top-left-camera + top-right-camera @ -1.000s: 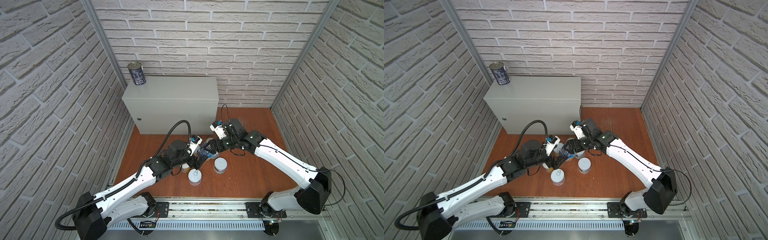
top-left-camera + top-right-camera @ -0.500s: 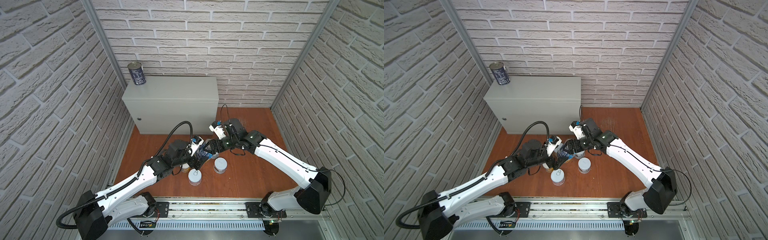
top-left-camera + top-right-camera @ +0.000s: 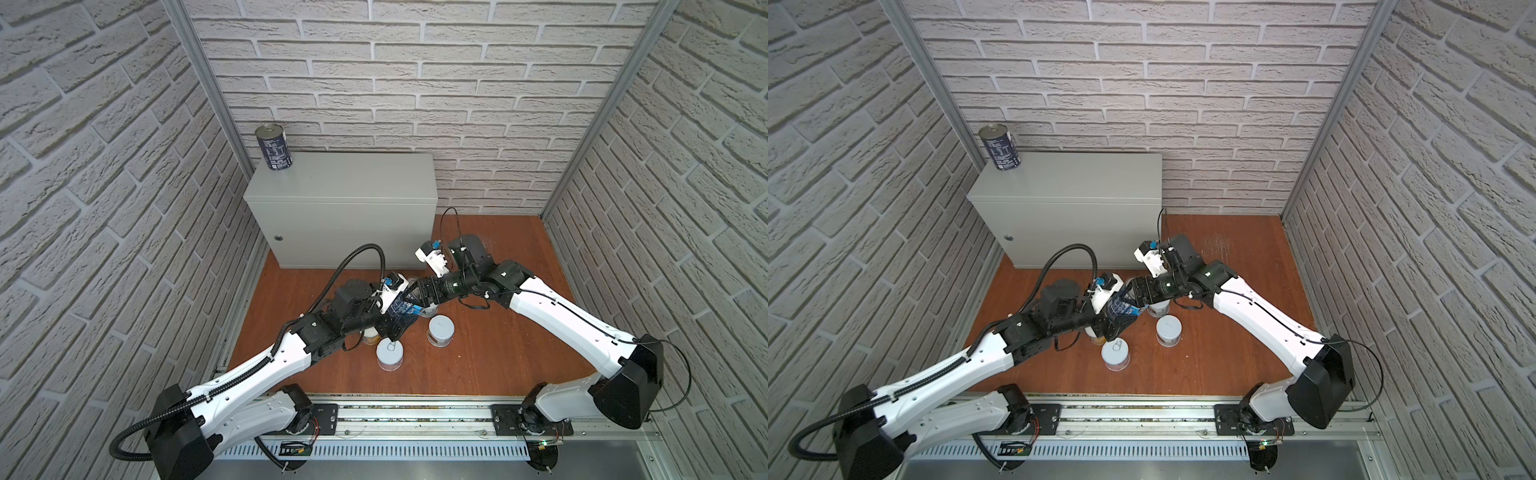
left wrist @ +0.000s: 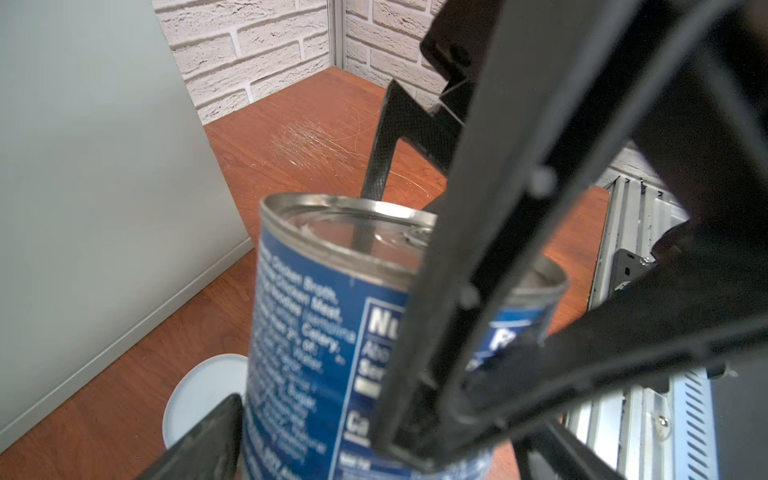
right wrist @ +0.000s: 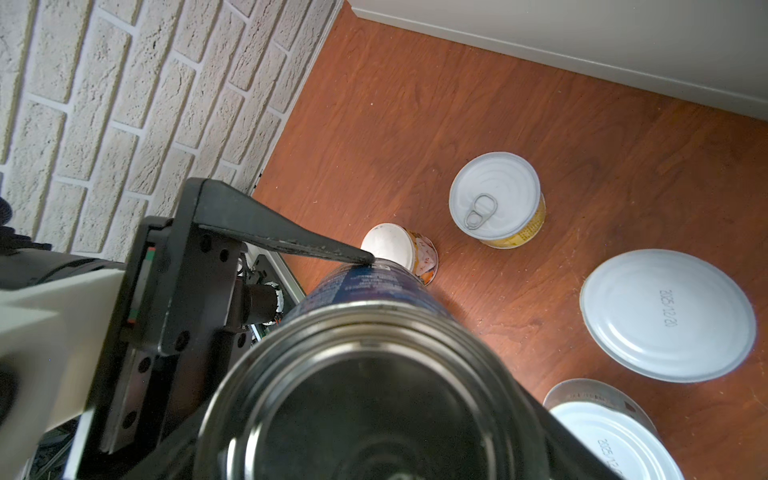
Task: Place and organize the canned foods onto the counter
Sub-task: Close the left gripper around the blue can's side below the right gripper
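White brick walls (image 3: 457,83) close in a reddish-brown wooden floor (image 3: 498,353), with the counter (image 3: 353,183), a light-grey rectangular metal cabinet, standing at the far left. One tall dark-blue-labelled steel can (image 3: 274,149) stands upright on its far left corner. A second dark-blue-labelled can (image 3: 405,309) with silver ends hangs tilted in the air over the middle of the floor, between the two arms and nearer than the cabinet's front. The right gripper (image 3: 413,297) is clamped across its body close to one end; the right wrist view shows that bare metal end facing the camera. The left gripper (image 3: 398,323) straddles the rest of the can with jaws spread wide, one finger (image 5: 291,245) touching the label, and does not look closed on it yet. Below, short white-lidded cans (image 5: 667,313) stand upright on the floor.

This looks like a hand-over from right to left. The can is probably full, so heavy for its size and rigid, and its glossy label is likely slippery. The best hold is across the round body near mid-height, pads flat on the label, clear of the rims and of the other gripper, so it cannot pivot when the right lets go
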`<state>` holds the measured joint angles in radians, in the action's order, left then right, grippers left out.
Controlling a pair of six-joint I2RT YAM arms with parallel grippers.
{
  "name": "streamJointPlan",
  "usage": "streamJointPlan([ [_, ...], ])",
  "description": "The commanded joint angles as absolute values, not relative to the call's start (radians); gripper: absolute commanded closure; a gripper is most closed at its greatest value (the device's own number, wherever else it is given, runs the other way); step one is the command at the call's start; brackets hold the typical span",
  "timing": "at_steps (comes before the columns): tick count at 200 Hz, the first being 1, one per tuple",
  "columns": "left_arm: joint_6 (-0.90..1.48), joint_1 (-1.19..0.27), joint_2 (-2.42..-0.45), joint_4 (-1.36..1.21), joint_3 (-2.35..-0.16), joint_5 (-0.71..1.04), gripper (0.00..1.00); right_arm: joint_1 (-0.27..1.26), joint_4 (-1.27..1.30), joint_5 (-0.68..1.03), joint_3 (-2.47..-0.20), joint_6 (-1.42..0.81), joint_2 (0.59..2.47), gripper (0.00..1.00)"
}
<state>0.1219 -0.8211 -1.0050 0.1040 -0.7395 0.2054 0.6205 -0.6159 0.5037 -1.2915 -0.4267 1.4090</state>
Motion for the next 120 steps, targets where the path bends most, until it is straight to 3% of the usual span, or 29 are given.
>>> streamJointPlan([
  [1,0.091,-0.827,-0.989,0.054,-0.73,0.229,0.02,0.615,-0.442,0.621,-1.312,-0.437,1.333,0.41],
  [120,0.08,-0.785,-1.009,-0.031,-0.709,0.279,0.09,0.601,-0.378,0.769,-1.286,-0.461,1.37,0.42],
])
